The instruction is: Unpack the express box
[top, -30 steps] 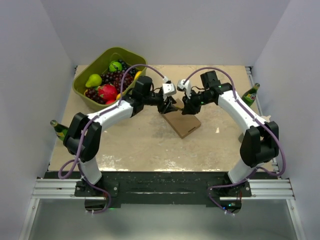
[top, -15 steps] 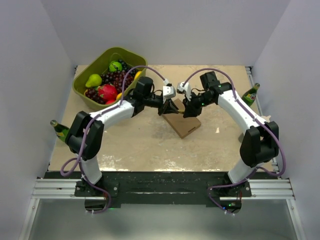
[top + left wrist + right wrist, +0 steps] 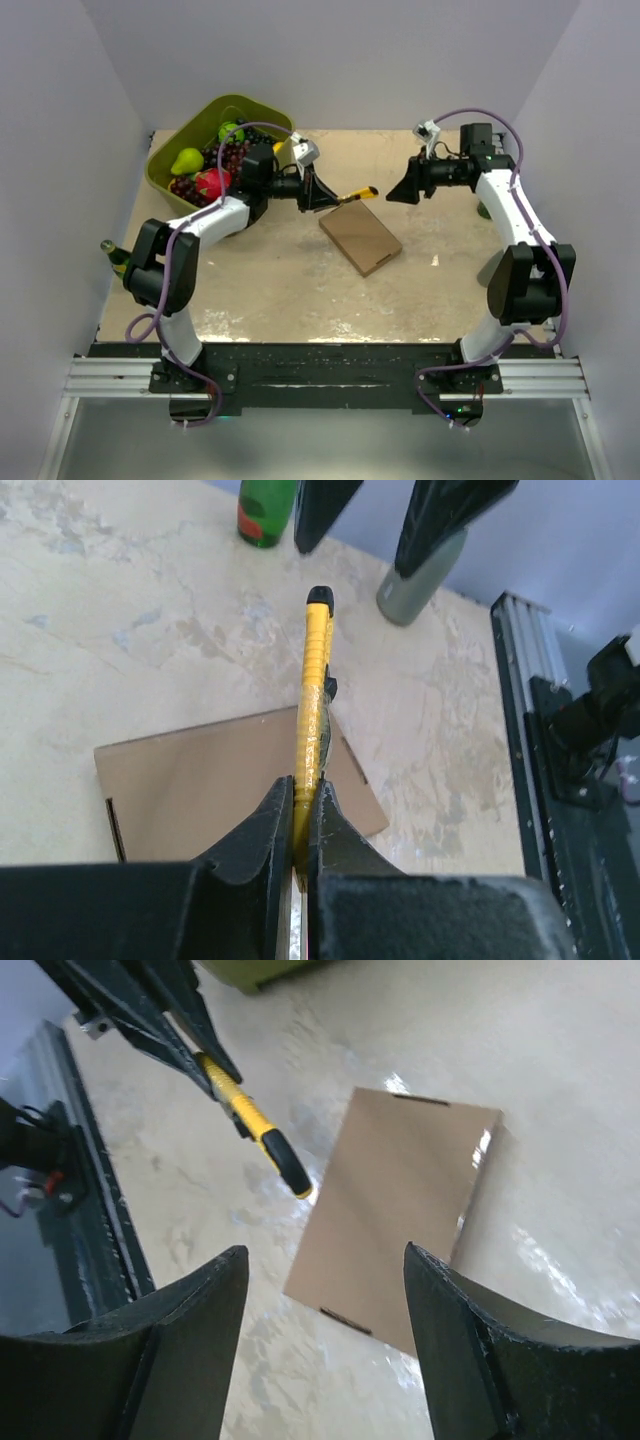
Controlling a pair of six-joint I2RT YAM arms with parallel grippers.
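1. Olive-green plastic tub in the far-left corner, heaped with purple grapes and a green pear.
2. Slim yellow utility knife, black-tipped, up off the tabletop, pointing right.
3. Green glass bottle at the left edge.

My left arm and right arm wear white shells with black joints; a purple cable runs along each; the left end effector and right end effector have black, wedge-shaped fingers.
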